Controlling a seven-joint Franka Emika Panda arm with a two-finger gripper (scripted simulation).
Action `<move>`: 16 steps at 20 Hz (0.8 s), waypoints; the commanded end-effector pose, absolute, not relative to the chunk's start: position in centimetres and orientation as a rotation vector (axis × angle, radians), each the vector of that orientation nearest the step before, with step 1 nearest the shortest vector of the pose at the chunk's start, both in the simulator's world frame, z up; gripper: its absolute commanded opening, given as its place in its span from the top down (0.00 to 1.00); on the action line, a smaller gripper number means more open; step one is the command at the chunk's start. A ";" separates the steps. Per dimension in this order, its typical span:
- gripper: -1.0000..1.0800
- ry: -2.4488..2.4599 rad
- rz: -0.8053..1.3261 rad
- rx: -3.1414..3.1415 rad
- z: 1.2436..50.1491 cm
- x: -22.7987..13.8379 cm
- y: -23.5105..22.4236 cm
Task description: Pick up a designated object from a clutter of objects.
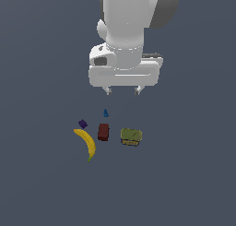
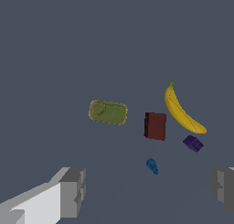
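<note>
The designated object is a tiny bright-blue peg [image 1: 105,113] [image 2: 152,166] lying on the grey floor at the edge of the clutter of objects. My gripper [image 1: 123,90] [image 2: 148,191] hangs open above the floor, well clear of the peg, with nothing between its fingers [image 2: 73,191]. In the exterior view the peg lies just below and slightly toward that view's left of the fingertips. A dark red block [image 1: 103,132] [image 2: 155,125] sits just below the peg in that view.
A yellow banana [image 1: 86,143] [image 2: 182,113] and a small dark purple cube [image 1: 82,124] [image 2: 193,143] lie on the exterior view's left of the block. An olive-green box [image 1: 131,136] [image 2: 108,112] lies on its right.
</note>
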State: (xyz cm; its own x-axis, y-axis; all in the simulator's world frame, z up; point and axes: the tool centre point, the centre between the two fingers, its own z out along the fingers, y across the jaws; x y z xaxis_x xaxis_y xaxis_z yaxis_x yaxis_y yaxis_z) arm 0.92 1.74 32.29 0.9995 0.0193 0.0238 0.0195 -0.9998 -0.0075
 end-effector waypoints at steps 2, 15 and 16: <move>0.04 -0.032 -0.036 -3.133 32.3 0.9 1.8; 0.04 -0.133 -0.005 -3.128 30.9 0.6 3.7; 0.04 -0.125 -0.005 -3.128 30.8 0.6 3.7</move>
